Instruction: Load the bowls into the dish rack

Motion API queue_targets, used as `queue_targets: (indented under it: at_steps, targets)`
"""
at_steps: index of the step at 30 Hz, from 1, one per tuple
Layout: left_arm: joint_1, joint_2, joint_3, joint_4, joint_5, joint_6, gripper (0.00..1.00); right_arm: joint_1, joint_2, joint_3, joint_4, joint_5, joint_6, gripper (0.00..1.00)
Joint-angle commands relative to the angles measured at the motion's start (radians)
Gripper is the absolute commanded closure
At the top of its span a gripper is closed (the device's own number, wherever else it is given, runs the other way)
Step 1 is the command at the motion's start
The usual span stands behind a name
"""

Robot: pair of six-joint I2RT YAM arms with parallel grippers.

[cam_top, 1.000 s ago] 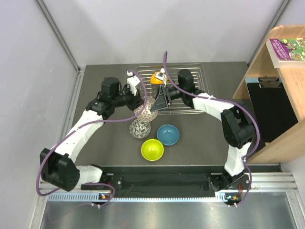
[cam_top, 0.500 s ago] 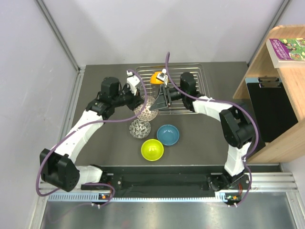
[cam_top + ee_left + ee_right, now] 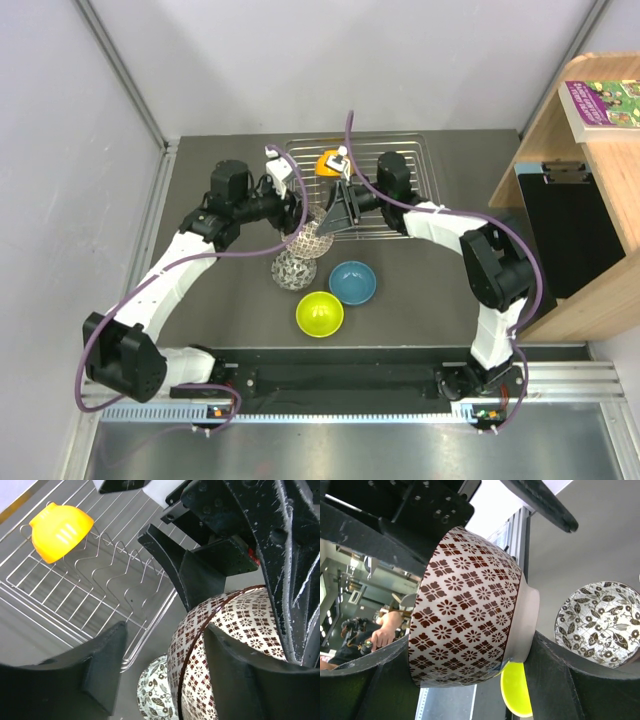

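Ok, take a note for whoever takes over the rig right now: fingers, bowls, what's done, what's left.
Left gripper: fingers open, one on either side of the brown-patterned bowl rim.
Right gripper: fingers shut on that bowl, held on its side at the near edge of the dish rack.
Done: orange bowl in the rack.
Left: rack the held bowl, then the black-and-white bowl, blue bowl and lime green bowl, all on the table.
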Motion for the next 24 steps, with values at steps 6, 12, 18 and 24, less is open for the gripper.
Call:
queue_targets:
  at_steps: [6,12,18,24]
  targets:
    - [0.003,-0.045,0.003,0.048,0.014,-0.011,0.09,-0.003,-0.061,0.055,-0.246,0.057,-0.259,1.00]
    - [0.056,-0.079,0.001,0.053,0.068,-0.035,0.01,-0.016,-0.068,0.061,-0.270,0.099,-0.276,1.00]
    - [0.194,-0.117,-0.003,0.103,0.129,-0.120,0.01,-0.044,-0.088,0.072,-0.287,0.123,-0.283,1.00]
    - [0.303,-0.114,-0.011,0.108,0.168,-0.149,0.01,-0.093,-0.114,0.180,-0.610,0.245,-0.514,1.00]
